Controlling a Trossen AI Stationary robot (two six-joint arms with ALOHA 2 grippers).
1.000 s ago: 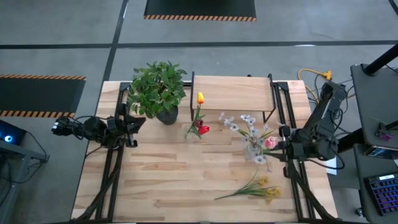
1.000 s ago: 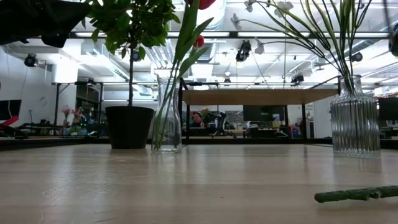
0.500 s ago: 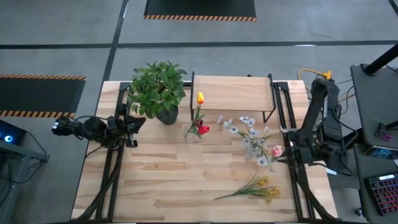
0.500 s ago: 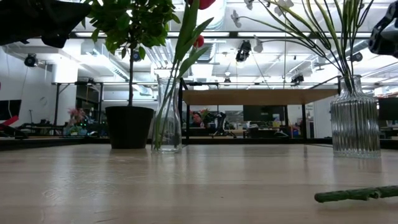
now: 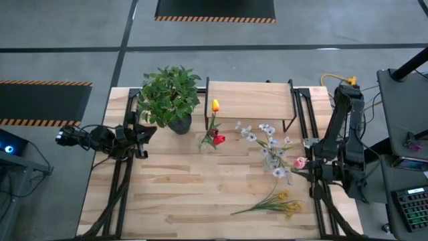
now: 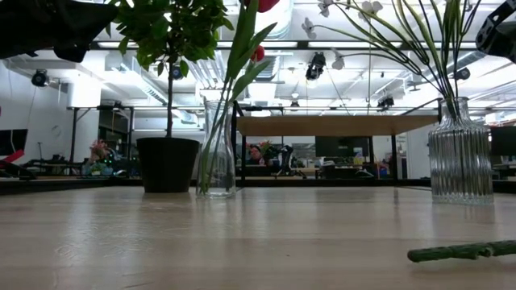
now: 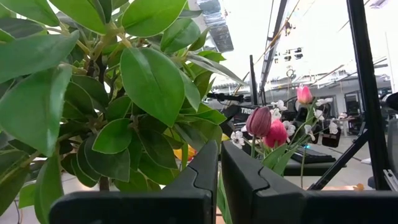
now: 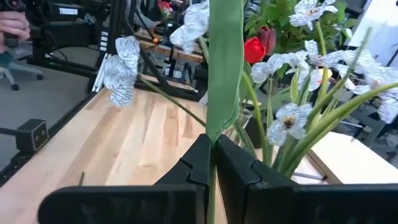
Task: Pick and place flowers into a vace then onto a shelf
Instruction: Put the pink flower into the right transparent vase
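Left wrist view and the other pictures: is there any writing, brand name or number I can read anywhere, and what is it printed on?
"TRO": white letters on a dark robot arm behind the tulips; the rest of the word is hidden.
White label on dark equipment in the room, right wrist view: blurred, but it looks like "TROSSEN".
High and low views: nothing readable.

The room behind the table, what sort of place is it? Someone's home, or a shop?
Neither, probably: it looks like a large open workshop or lab. Overhead run bare ceiling beams with track lights, the grey concrete floor carries striped hazard tape, and desks with monitors stand beyond the wooden table.
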